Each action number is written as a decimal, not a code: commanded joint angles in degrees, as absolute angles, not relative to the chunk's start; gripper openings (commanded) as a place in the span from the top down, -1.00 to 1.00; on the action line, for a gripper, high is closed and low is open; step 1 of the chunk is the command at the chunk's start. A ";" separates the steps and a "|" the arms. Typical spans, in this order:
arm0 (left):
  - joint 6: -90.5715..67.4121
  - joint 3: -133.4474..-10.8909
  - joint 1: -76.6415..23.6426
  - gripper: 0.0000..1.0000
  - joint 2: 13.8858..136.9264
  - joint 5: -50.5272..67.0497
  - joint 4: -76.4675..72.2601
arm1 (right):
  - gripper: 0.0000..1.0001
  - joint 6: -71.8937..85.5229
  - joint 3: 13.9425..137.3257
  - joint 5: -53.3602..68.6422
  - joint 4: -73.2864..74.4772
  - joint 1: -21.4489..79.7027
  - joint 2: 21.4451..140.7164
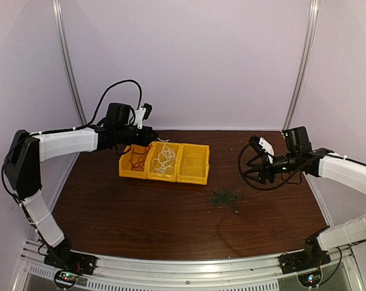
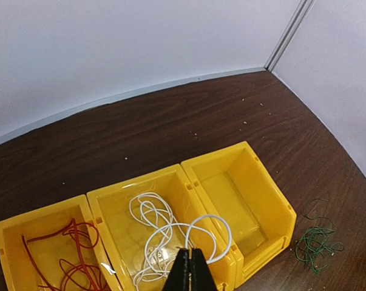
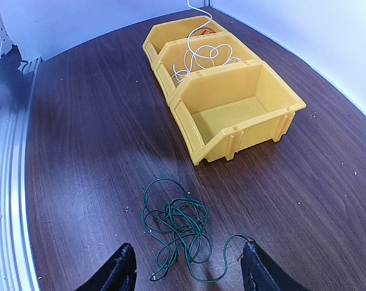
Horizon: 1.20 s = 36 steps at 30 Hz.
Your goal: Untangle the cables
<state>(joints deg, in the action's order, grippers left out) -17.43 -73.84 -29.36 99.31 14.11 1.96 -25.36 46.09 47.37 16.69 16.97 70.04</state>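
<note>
A: Green cable is a loose knot lying flat on the surface, between the spread right fingers and just ahead of their tips. Nothing is gripped there.

B: Risk: thin wire, flat on wood. The fingers could catch one loop while the rest drags and the knot tightens. Or they pinch nothing.

A: White cable is coiled in the middle bin, directly below the left fingers. Those are pressed together, apparently on one white strand.

B: If the arm lifts while pinched, the coil comes out with it, or it snags the rim and tips the bin. Red cable is one bin to the left of those fingers, so a swinging loop could hook it.

A: Empty bin is beyond the green, away from the right fingers.

B: A trailing tail may hang over its wall on the drop.
</note>
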 commanded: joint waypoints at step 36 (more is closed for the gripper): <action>-19.62 -67.50 -35.43 -0.20 91.08 -0.31 3.26 | -0.24 -21.70 53.08 29.49 16.37 16.35 90.11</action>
<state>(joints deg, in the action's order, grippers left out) -19.86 -70.54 -32.88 93.86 1.10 4.38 -24.23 50.22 35.22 16.19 16.75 86.52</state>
